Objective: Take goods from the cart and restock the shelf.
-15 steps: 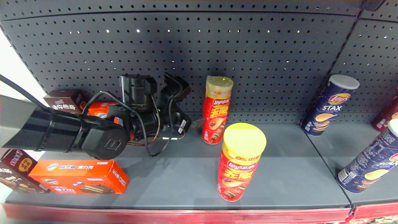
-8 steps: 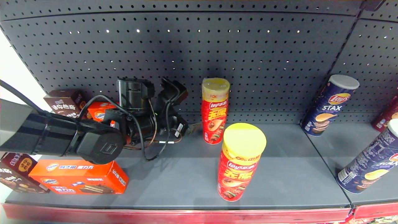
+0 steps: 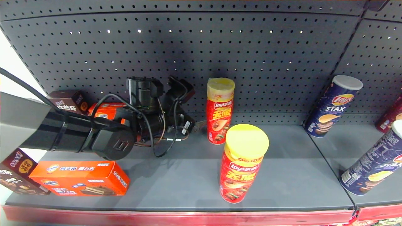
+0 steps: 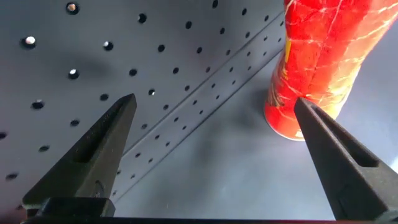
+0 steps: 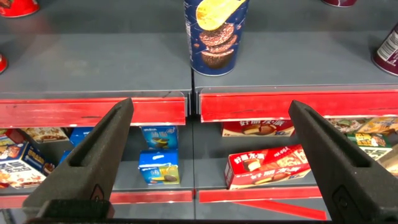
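Note:
A red chips can with a yellow lid [image 3: 220,110] stands upright at the back of the dark shelf [image 3: 176,185], against the pegboard. My left gripper [image 3: 197,125] sits low at the pegboard just left of this can. In the left wrist view the gripper [image 4: 212,102] is open and holds nothing, with the red can [image 4: 320,68] ahead and off to one side of its fingers [image 4: 93,162]. A second red can [image 3: 244,163] stands nearer the shelf front. My right gripper [image 5: 211,104] is open and empty in front of the shelf's red edge [image 5: 155,111].
An orange box [image 3: 80,177] lies at the front left, with brown boxes [image 3: 15,171] beside it and more boxes [image 3: 67,100] behind the arm. Blue chips cans [image 3: 333,105] [image 3: 373,163] stand on the right. The lower shelf holds boxed goods [image 5: 267,165].
My left arm pulled slightly left, then came back right toward the pegboard. The back red can shifted a little left and back again. The front can did not move.

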You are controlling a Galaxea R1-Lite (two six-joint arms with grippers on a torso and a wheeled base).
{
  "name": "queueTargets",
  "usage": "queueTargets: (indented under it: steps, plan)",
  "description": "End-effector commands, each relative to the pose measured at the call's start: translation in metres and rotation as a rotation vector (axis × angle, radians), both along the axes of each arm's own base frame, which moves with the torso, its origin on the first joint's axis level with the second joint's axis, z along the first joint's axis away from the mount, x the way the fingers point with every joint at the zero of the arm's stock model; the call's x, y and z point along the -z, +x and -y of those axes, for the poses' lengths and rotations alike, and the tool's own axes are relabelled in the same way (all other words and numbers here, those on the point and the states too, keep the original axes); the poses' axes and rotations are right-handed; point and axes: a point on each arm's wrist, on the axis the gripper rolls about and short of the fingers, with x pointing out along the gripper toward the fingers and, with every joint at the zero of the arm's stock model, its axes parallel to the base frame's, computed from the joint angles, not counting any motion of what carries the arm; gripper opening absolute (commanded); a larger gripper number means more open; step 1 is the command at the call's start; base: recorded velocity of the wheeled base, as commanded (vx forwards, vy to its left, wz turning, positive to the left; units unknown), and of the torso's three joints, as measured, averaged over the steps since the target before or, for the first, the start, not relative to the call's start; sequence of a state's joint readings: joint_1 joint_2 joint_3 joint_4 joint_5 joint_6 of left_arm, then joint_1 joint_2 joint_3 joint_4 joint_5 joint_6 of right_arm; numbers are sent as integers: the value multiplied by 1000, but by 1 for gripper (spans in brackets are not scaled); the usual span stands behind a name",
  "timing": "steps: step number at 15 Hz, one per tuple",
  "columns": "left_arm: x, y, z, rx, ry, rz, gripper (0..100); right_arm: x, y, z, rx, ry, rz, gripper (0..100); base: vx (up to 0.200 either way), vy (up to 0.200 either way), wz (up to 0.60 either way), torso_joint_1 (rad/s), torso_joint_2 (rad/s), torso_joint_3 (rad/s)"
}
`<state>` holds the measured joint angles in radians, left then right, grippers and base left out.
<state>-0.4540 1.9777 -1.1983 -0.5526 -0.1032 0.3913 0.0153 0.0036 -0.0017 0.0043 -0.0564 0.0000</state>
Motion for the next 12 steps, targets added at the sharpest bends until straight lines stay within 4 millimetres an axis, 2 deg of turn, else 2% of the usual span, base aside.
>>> queueTargets:
  steps: [1, 5, 12]
  plan:
    - [7, 5, 4, 4, 6, -13, 100, 0, 0, 0, 0, 0, -1, 100, 0, 0, 0, 0, 0, 0]
    - [9, 5, 5, 6, 8, -17, 100, 0, 0, 0, 0, 0, -1, 100, 0, 0, 0, 0, 0, 0]
    - [13, 7, 18, 31, 10, -16, 100, 0, 0, 0, 0, 0, -1, 100, 0, 0, 0, 0, 0, 0]
